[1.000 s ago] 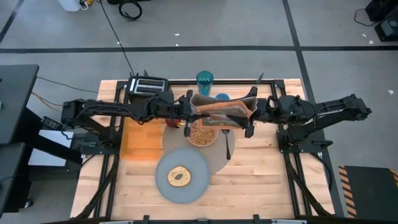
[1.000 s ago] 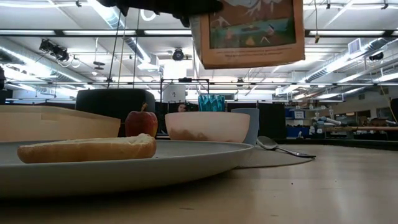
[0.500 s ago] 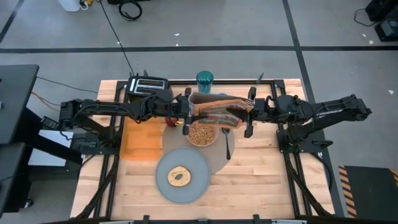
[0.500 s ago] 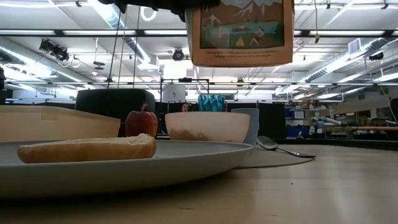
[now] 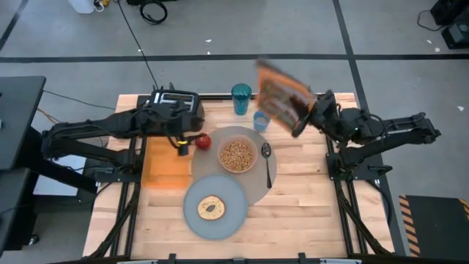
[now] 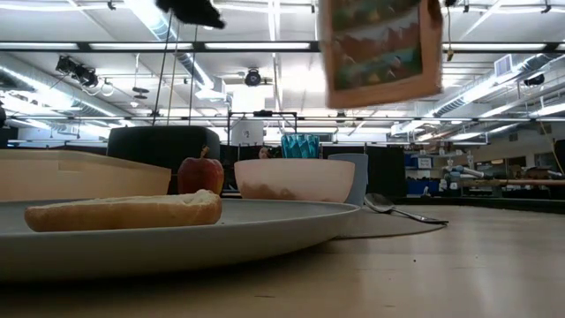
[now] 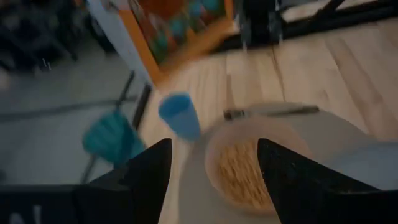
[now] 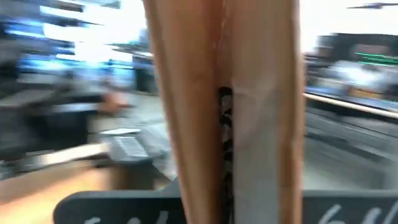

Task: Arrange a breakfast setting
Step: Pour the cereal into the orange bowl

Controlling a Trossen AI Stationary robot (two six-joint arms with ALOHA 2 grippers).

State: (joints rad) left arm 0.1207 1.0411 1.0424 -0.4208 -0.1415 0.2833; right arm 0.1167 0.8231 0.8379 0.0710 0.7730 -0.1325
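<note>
My right gripper (image 5: 302, 117) is shut on the orange cereal box (image 5: 282, 94), held high above the table's far right. In the low view the box (image 6: 380, 49) hangs near the top. My left gripper (image 5: 183, 144) moves open high above the table near the red apple (image 5: 203, 141), touching nothing. The pink bowl (image 5: 238, 155) of cereal and the metal spoon (image 5: 267, 163) lie on the grey mat (image 5: 256, 187). The bagel (image 5: 211, 208) lies on the grey plate (image 5: 194, 220). The light-blue cup (image 5: 261, 121) stands at the mat's far edge. My right gripper pinches the cereal box between its two fingers at the end nearest the arm (image 5: 294, 107), coming from the table's right. In the right wrist view a narrow seamed face (image 8: 224, 168) rises from between the fingers. The box is lifted clear and tilted.
A teal glass (image 5: 241, 97) and a black toaster (image 5: 174, 103) stand along the far edge. An orange board (image 5: 167, 165) lies left of the mat. Bare wood shows along the near edge and at the right.
My left gripper has opened, let go of the cereal box and drawn back toward the table's left edge, still moving high above the table near the apple. My right gripper has shut on the box and swung it up from over the bowl toward the far right, turning it about.
</note>
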